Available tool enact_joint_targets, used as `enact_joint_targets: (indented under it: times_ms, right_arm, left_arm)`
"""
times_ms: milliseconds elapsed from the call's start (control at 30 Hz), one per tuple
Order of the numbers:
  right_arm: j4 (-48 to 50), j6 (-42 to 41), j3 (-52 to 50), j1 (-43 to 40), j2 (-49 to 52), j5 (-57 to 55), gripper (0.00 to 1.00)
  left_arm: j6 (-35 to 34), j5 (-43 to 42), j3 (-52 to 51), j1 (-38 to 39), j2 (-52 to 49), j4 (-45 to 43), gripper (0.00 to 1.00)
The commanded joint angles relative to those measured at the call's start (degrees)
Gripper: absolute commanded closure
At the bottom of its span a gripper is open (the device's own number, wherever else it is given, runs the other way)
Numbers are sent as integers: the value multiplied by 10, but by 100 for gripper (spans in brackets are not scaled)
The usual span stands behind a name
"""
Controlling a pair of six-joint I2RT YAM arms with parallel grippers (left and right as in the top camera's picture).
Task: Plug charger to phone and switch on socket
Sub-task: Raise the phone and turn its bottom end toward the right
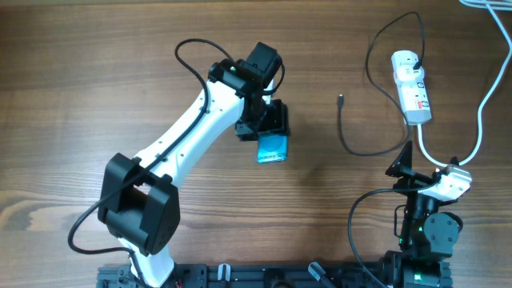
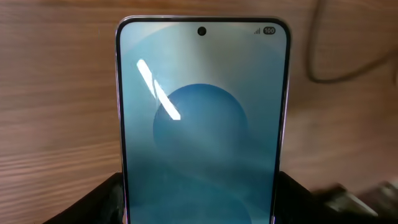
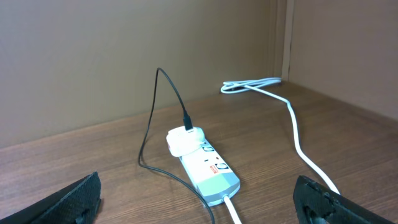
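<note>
The phone [image 1: 272,150], cyan-blue screen up, is held between the black fingers of my left gripper [image 1: 270,133] near the table's middle. In the left wrist view the phone [image 2: 202,124] stands in the middle of the frame, with a finger against each long side. The socket [image 1: 411,86] is a white power strip at the far right; it also shows in the right wrist view [image 3: 208,171]. The charger's black cable [image 1: 352,144] runs from a white adapter on the socket and loops to its plug tip [image 1: 341,100], which lies free on the table. My right gripper [image 1: 428,164] is open and empty, just in front of the socket.
The socket's thick white cord [image 1: 484,104] runs from its near end and curves off the far right corner; in the right wrist view the cord [image 3: 292,118] leads toward a wall. A stretch of black cable [image 2: 329,68] lies to the right of the phone.
</note>
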State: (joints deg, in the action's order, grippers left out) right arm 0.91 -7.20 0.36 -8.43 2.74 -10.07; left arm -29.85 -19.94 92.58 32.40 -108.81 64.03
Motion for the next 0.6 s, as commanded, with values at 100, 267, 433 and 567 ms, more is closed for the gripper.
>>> enact_joint_targets:
  times_ms: [100, 267, 433, 567]
  right_arm:
    - [3, 8, -1, -2, 1, 10, 0]
    - [3, 8, 0, -2, 1, 10, 0]
    - [3, 8, 0, -2, 1, 10, 0]
    - [3, 8, -1, -2, 1, 10, 0]
  left_arm:
    - [-36, -202, 16, -35, 5, 1, 65]
    - [-78, -268, 16, -66, 5, -1, 67]
    - [-86, -267, 16, -72, 5, -6, 67]
    - [-81, -265, 16, -72, 5, -19, 67]
